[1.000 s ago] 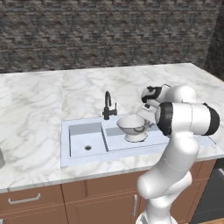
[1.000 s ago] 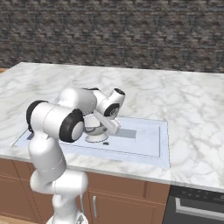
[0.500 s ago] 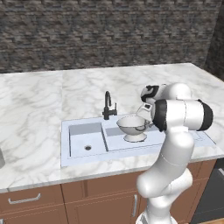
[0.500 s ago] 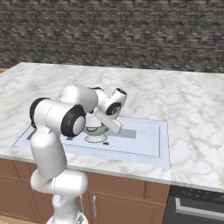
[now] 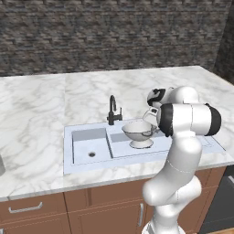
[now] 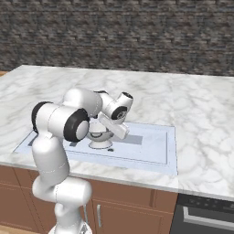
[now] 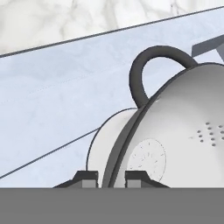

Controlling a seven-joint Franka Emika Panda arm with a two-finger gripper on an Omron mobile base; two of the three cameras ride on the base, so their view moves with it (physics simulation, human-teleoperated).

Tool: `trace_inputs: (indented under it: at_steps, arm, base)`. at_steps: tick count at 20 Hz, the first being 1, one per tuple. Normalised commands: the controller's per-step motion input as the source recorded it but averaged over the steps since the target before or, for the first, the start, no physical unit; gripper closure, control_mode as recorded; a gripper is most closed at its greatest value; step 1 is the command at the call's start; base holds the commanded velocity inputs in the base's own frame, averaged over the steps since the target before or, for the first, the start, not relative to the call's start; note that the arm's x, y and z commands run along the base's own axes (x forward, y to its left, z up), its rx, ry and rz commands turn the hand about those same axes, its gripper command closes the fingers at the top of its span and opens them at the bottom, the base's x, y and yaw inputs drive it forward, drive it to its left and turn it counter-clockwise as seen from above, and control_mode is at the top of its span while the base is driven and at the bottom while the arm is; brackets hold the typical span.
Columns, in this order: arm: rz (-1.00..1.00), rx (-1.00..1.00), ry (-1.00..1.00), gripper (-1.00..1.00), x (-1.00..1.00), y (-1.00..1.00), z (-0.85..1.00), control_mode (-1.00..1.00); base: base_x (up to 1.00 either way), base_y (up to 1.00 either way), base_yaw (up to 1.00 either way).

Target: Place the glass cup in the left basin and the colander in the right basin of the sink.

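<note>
The colander, a pale grey metal bowl on a base ring, sits upright low in the right basin of the sink. I cannot tell whether its base touches the floor. My gripper comes in from the right and is shut on its near rim. In the hand view the rim runs between my fingertips, and the perforated bowl has a dark loop handle. From the right, the gripper hides part of the colander. The left basin holds nothing. A grey sliver at the counter's left edge may be the glass cup.
The thin black faucet stands behind the divider, close to the colander's far side. Marble counter surrounds the sink, and a dark stone wall runs behind it. My elbow hangs over the right end of the wide basin.
My arm has shifted slightly at the elbow and wrist. The colander stays in the same spot in the right basin, with the grip on its rim unchanged.
</note>
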Motion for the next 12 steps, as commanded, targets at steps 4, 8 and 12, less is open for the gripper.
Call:
trace_inputs:
  at_steps: [4,8,12]
  arm:
    - [0.0,0.0,0.0,-1.0,0.0,0.0,0.0,-1.0]
    - [0.0,0.0,0.0,-1.0,0.0,0.0,0.0,-1.0]
    - [0.0,0.0,0.0,-1.0,0.0,0.0,0.0,-1.0]
  base:
    - [0.0,0.0,0.0]
    - [0.0,0.0,0.0]
    - [0.0,0.0,0.0]
